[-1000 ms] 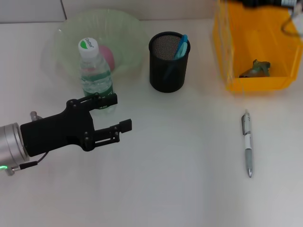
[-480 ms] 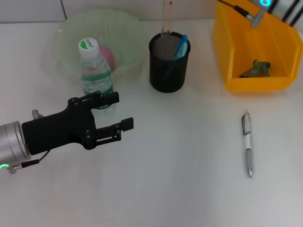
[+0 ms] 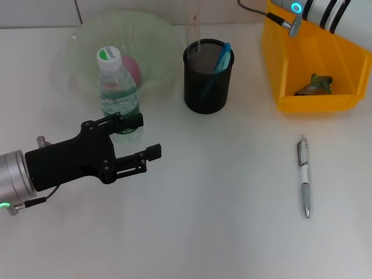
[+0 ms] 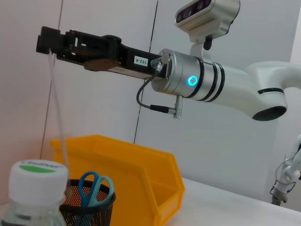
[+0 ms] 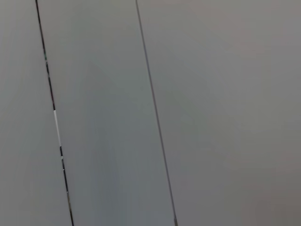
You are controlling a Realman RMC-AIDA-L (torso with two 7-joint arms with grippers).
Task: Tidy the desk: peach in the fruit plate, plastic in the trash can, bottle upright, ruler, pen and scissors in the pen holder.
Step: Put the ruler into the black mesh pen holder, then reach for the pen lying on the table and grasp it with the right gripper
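My left gripper (image 3: 142,139), matte black and blocky, hovers over the table's left side with its fingers spread and nothing between them, just in front of the upright clear plastic water bottle (image 3: 118,93) with its white cap. Behind the bottle, the translucent pale-green fruit plate (image 3: 157,40) at the table's back-left holds the pink peach (image 3: 133,68). The black mesh pen holder (image 3: 208,81) stands mid-back, the blue-handled scissors (image 3: 223,57) inside. My right gripper (image 4: 49,41) hangs high above the holder, pinching the top of a thin clear plastic ruler (image 4: 55,101) that dangles down toward the holder's rim. The glossy yellow plastic bin (image 3: 314,70) at the back-right corner holds a crumpled dark scrap (image 3: 314,85). The slim silver pen (image 3: 303,183) lies alone on the smooth white table (image 3: 232,232), toward the right edge, with open room all around.
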